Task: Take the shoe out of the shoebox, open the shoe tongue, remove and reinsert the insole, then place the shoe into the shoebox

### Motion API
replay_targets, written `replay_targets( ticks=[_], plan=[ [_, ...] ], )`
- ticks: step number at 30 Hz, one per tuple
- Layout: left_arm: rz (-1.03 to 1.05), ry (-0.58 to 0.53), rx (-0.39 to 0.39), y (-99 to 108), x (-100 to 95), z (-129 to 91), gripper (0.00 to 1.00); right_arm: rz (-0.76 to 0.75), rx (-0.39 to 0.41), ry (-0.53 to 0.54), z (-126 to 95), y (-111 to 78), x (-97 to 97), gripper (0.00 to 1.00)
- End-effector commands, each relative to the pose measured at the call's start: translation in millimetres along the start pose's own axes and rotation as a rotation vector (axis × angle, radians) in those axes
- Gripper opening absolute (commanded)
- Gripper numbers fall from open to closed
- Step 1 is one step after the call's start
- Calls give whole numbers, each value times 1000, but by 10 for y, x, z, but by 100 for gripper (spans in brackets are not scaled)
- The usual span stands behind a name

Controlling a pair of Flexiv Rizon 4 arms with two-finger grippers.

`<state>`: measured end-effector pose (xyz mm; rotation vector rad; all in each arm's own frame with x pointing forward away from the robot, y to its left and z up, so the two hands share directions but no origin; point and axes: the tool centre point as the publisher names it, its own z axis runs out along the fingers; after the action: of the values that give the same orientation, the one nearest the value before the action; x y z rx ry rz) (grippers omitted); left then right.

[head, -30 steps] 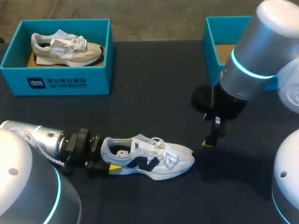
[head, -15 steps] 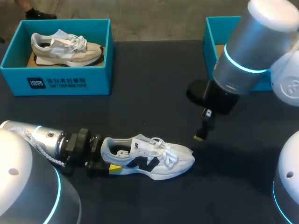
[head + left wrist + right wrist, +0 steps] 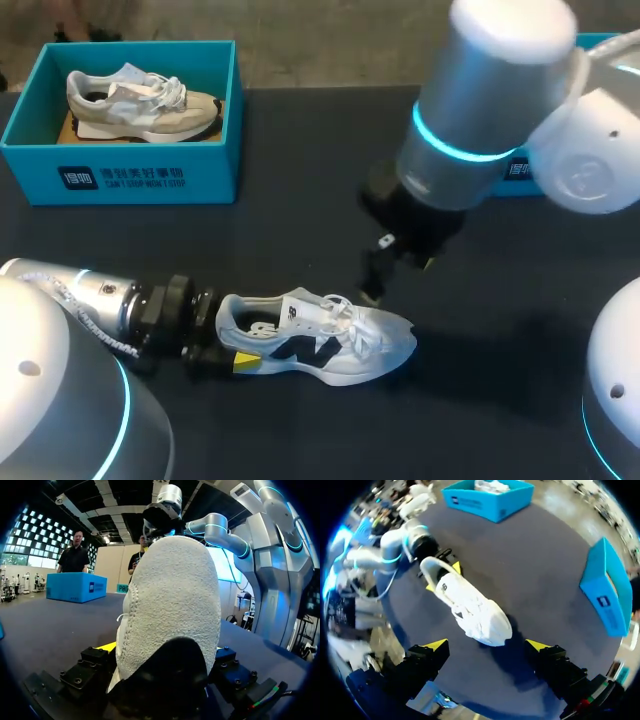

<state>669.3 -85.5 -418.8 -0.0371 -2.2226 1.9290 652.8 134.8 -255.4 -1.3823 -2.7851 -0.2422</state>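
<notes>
Reach to the tongue turns on how the shoe [image 3: 320, 340] lies: the white sneaker rests on its sole on the dark bench [image 3: 300, 230], outside either box. Its long axis runs across the robot's front, heel toward the left arm [image 3: 110, 300] and toe toward the right. The left jaws clamp the heel from both sides, pinning it. The right arm [image 3: 470, 120] hangs above the lace end with its jaws spread wide and empty; in the right wrist view the toe [image 3: 492, 627] sits just ahead of and between the yellow tips. That arm is nearer the tongue, so I judge it should come down onto the laces. A teal shoebox [image 3: 607, 587] stands well apart to the right
</notes>
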Motion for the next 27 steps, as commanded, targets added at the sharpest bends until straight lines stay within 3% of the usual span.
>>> replay_targets(
  ticks=[1, 7, 11, 14, 20, 27],
  plan=[
    [-1, -4, 0, 15, -7, 21, 0, 338, 28, -7, 141, 124, 72, 100],
    [-1, -4, 0, 15, -7, 21, 0, 338, 28, -7, 141, 124, 72, 100],
    [-1, -4, 0, 15, -7, 21, 0, 521, 32, -105, 152, 169, 266, 100],
    [-1, -4, 0, 15, -7, 21, 0, 555, 22, -134, 188, 200, 412, 100],
    [-1, -4, 0, 15, -7, 21, 0, 622, 85, -250, 281, 337, 696, 100],
    [-1, -4, 0, 15, -7, 21, 0, 625, 106, -337, 356, 553, 881, 100]
  ],
)
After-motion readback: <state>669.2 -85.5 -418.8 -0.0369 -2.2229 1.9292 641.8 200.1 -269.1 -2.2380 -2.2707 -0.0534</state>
